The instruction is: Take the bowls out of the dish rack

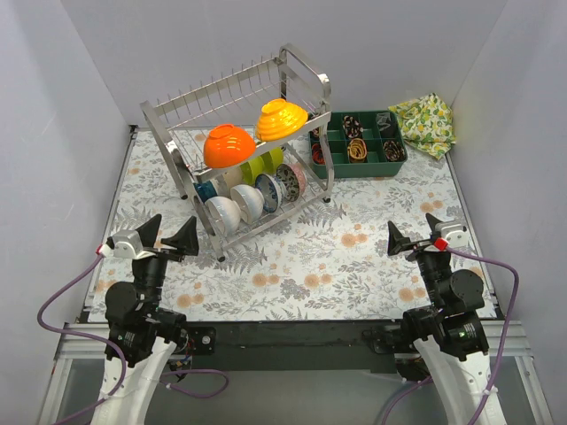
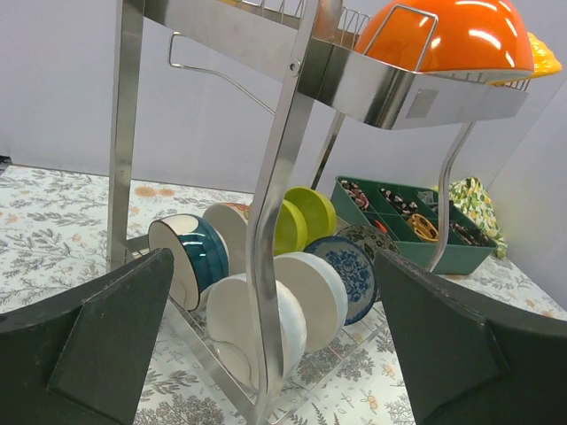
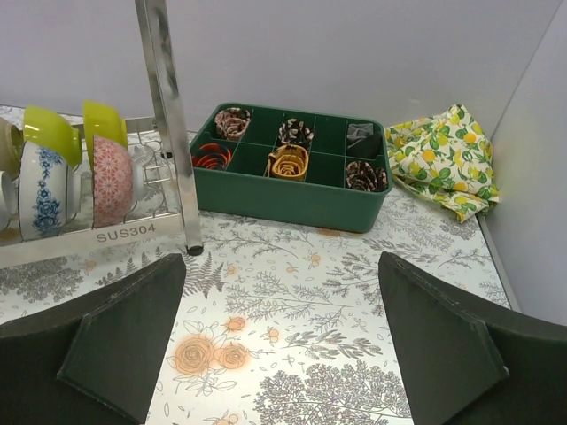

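While both arms wait at the near edge, the left tool (image 1: 168,235) and the right tool (image 1: 415,234) stand with fingers spread wide and nothing between them. The left faces the rack; the right faces bare bench to the rack's right. The bench (image 1: 354,270) has a flat, matte floral cover, with free room near and to the right of the rack for setting bowls down.

The rack (image 2: 276,221) stands left of centre, and all the bowls are in it. On the lower tier they stand on edge between the bars, close together: white bowls (image 2: 310,297) nearest, a teal bowl (image 2: 202,255) to their left, a blue-patterned bowl (image 2: 350,270), lime bowls (image 2: 310,212) behind, and a pink-patterned bowl (image 3: 111,181) at the right end. On the upper tier an orange bowl (image 1: 229,144) and a yellow bowl (image 1: 281,119) lie upside down.

They look glazed, so likely stiff, slick, fairly light and chippable. The rim is probably the best hold, one finger inside and one outside. The standing bowls offer their top edges. The domed backs above give little to pinch, and the steel posts crowd the approach.

Beyond the rack, to the right, sit a green tray (image 3: 283,205) and a lemon-print cloth (image 1: 425,124). Plain pale walls close in the left, right and far sides.
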Tool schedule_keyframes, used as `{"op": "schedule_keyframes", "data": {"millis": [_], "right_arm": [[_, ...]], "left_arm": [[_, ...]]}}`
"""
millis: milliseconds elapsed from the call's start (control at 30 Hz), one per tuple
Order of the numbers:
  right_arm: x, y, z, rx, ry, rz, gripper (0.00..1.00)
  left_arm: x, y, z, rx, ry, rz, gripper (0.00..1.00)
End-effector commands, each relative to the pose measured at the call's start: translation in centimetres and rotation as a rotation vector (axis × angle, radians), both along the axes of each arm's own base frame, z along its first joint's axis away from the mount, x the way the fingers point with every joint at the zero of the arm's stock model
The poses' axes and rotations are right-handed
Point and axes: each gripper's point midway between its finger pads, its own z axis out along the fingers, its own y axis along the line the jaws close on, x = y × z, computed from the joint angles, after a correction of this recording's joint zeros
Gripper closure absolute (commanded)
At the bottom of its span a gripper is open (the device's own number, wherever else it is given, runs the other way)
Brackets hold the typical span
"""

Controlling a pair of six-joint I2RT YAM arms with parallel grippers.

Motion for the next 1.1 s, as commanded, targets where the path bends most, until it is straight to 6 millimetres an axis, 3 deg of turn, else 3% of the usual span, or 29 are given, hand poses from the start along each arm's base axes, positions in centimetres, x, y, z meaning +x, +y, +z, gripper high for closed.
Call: {"op": "schedule_keyframes", "data": {"millis": [0,200,233,367,600,633,700,733,800,833,867,933,967,1000,1067], "right_arm": [[-3.1,-1.6,4.8,0.067,-0.200,-0.035,0.01],[-3.0,-1.1,4.6,0.073,-0.194,-0.012,0.01],[-3.0,-1.0,4.6,0.071,-0.191,-0.006,0.01],[-2.8,-0.6,4.4,0.063,-0.179,0.014,0.01],[-2.8,0.0,4.1,0.059,-0.174,0.043,0.01],[-2.7,0.1,4.1,0.059,-0.171,0.046,0.01],[-2.7,0.2,4.1,0.057,-0.173,0.051,0.01],[-2.7,0.2,4.1,0.058,-0.173,0.052,0.01],[-2.8,0.2,4.1,0.057,-0.176,0.054,0.01],[-2.8,0.2,4.1,0.060,-0.177,0.053,0.01],[-2.9,0.2,4.2,0.061,-0.183,0.054,0.01],[-2.9,0.2,4.2,0.063,-0.185,0.054,0.01],[-3.0,0.1,4.3,0.064,-0.188,0.053,0.01],[-3.0,0.1,4.2,0.064,-0.188,0.053,0.01],[-3.1,0.1,4.4,0.068,-0.195,0.053,0.01]], "left_arm": [[-1.1,-0.3,0.8,0.009,-0.060,-0.030,0.02],[-1.3,-1.9,1.3,0.061,-0.032,-0.115,0.02],[-0.5,-2.2,0.5,0.081,0.015,-0.120,0.02],[-0.5,-3.8,0.2,0.158,0.076,-0.205,0.02],[-1.1,-4.9,2.2,0.292,0.185,-0.290,0.02],[-1.5,-4.7,4.3,0.304,0.159,-0.285,0.02],[-0.9,-4.7,4.2,0.357,0.224,-0.286,0.02],[-1.3,-4.5,6.6,0.365,0.189,-0.279,0.02],[-0.7,-4.7,7.0,0.411,0.229,-0.294,0.02],[-1.3,-4.9,9.1,0.417,0.191,-0.308,0.02],[-1.2,-5.1,9.8,0.428,0.188,-0.317,0.02],[-0.3,-5.8,9.9,0.457,0.235,-0.354,0.02],[-0.8,-6.1,12.0,0.463,0.198,-0.373,0.02],[0.3,-6.5,11.3,0.467,0.261,-0.391,0.02],[1.1,-7.0,13.7,0.462,0.257,-0.403,0.02]]}}
